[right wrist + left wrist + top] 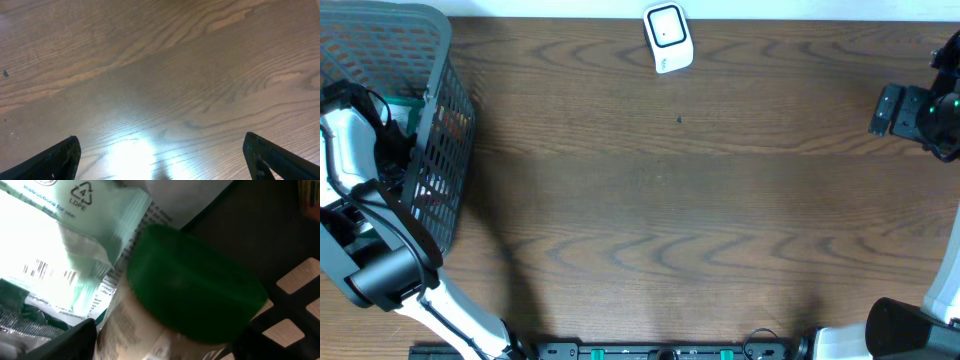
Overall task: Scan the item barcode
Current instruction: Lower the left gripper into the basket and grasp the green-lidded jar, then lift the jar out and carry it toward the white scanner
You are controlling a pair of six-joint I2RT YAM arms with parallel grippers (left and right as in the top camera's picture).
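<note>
A jar with a dark green lid (195, 290) and a pale printed body lies in the grey mesh basket (445, 150) at the table's left end. In the left wrist view my left gripper (165, 347) is open, with one dark finger on each side of the jar's body and close to it. From overhead the left arm (350, 150) reaches down into the basket and its fingers are hidden. A white scanner (668, 38) stands at the back edge of the table. My right gripper (162, 160) hangs open over bare wood at the far right (890, 110).
Under and beside the jar lies a mint-green and white wipes pack (75, 235) with a printed barcode, plus other white packets. The basket's dark floor and slots (295, 280) show at the right of the left wrist view.
</note>
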